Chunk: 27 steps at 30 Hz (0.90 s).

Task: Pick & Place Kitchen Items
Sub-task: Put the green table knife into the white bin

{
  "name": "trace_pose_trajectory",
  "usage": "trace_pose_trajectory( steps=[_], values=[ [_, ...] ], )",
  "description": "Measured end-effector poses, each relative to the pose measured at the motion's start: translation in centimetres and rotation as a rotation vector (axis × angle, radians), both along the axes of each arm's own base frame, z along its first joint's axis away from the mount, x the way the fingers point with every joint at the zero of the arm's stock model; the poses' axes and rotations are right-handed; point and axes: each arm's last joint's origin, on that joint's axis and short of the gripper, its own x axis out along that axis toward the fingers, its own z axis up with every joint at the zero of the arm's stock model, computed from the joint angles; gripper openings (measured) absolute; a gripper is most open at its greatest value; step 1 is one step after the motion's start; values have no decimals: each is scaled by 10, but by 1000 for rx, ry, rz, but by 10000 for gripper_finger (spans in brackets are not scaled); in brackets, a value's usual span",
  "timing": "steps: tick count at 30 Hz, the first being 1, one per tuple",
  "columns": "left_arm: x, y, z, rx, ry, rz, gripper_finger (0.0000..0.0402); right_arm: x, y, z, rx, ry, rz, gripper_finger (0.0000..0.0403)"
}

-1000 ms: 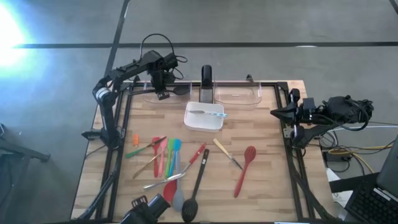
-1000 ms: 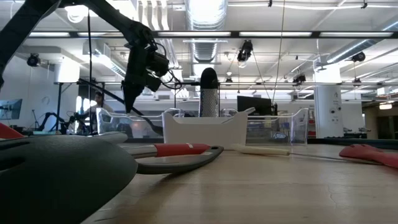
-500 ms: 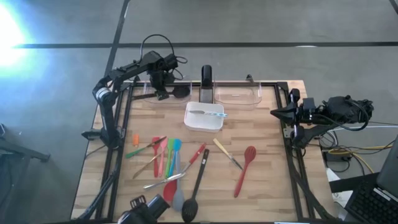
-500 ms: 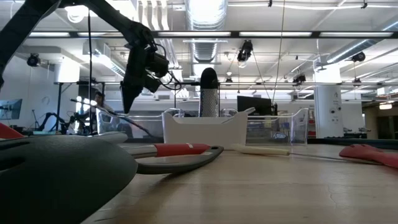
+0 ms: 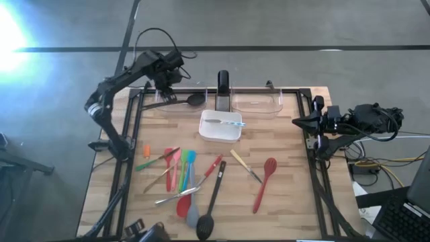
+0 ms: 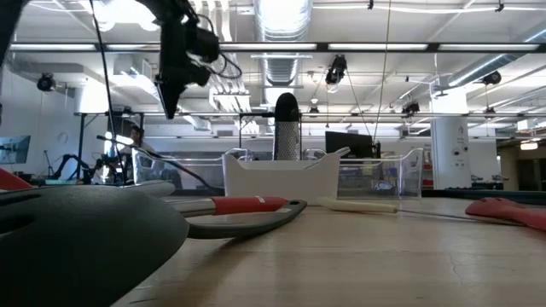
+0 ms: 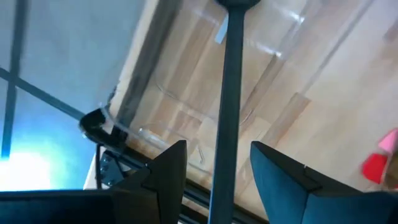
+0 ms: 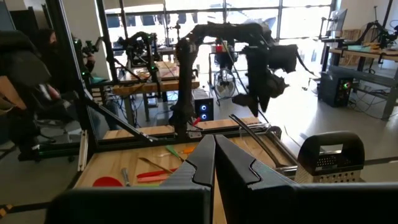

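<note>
Kitchen spoon (image 5: 183,101), the black one, is lying in the far-left clear bin (image 5: 156,104), handle running left-right, and we are lifting our left gripper (image 5: 165,87) open and empty above it.

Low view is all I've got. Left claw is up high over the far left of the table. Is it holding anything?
Observer: No. In the left wrist view, the left claw is open. Its fingers stand clear on either side of the black spoon.
Operator: Where's the spoon sitting?
Observer: In the high view, it lies in the left clear bin, with its bowl end toward the table's middle.
Operator: Right arm?
Observer: It's waiting at the table's right edge, with the right claw shut and nothing in it.
</note>
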Motion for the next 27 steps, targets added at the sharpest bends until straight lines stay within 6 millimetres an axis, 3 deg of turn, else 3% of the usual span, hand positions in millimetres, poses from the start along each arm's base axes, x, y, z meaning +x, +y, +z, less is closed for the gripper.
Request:
trace_pose_trajectory(
  steps=[14, 21, 27],
  values=[
    [-18, -89, 60, 50, -247, -89, 181, 0, 0, 0, 0, 0, 0, 8],
    [-13, -134, 71, 27, -331, -180, 181, 0, 0, 0, 0, 0, 0, 8],
    [1, -172, 68, -23, -354, -281, 181, 0, 0, 0, 0, 0, 0, 8]
  ],
)
